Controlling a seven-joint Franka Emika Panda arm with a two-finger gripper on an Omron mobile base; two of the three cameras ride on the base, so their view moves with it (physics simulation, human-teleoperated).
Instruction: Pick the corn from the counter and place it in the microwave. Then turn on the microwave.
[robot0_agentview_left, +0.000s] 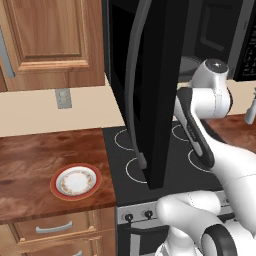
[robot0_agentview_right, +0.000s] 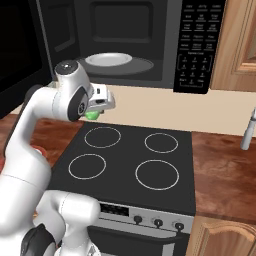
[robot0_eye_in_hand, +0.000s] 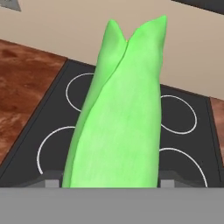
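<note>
Claw (robot0_agentview_right: 100, 107) closed around the corn (robot0_eye_in_hand: 118, 113), jaws set wide on the cob, leafy tip pointing away from the hand. Corn held in the air over the black stovetop (robot0_agentview_right: 131, 167), its ring burners below the claw. Microwave (robot0_agentview_right: 150, 45) above and beyond the claw, door (robot0_agentview_left: 150, 90) swung open, white plate (robot0_agentview_right: 108, 59) inside. Red-rimmed plate (robot0_agentview_left: 76, 181) on the bench (robot0_agentview_left: 40, 165), off to the claw's left.
</note>
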